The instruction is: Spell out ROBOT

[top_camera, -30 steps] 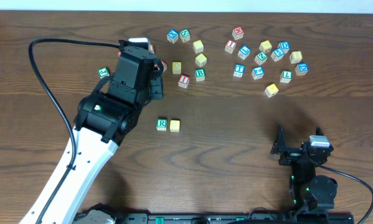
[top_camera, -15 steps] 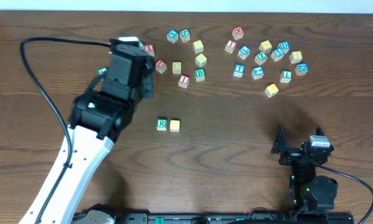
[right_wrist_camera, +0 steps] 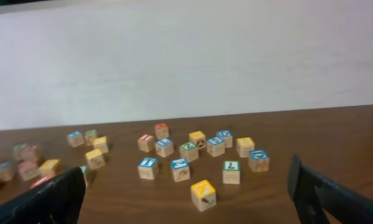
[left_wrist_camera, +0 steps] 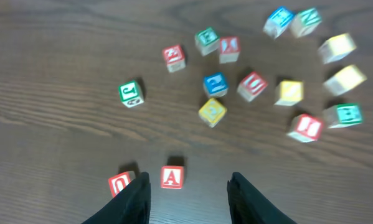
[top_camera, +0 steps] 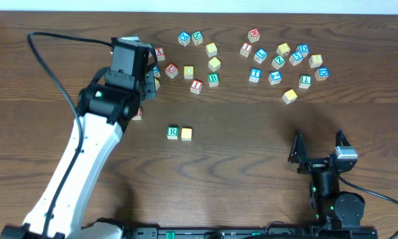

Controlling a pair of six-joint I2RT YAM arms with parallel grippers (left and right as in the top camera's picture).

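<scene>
Likely lab: wooden table (top_camera: pixel 252 166), blank wall (right_wrist_camera: pixel 186 62)

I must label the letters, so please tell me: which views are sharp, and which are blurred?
Overhead view: sharp, evenly lit; the green R cube reads clearly. Left wrist view: motion blur, worst at upper right; the red A cube is legible. Right wrist view: soft, cubes at far left smeared.

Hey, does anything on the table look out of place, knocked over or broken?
Nothing stands out. The green R cube and a yellow cube sit side by side in the middle, squarely lined up. The other cubes lie loose at mixed angles along the far side, none stacked, tipped on edge or visibly damaged.
</scene>
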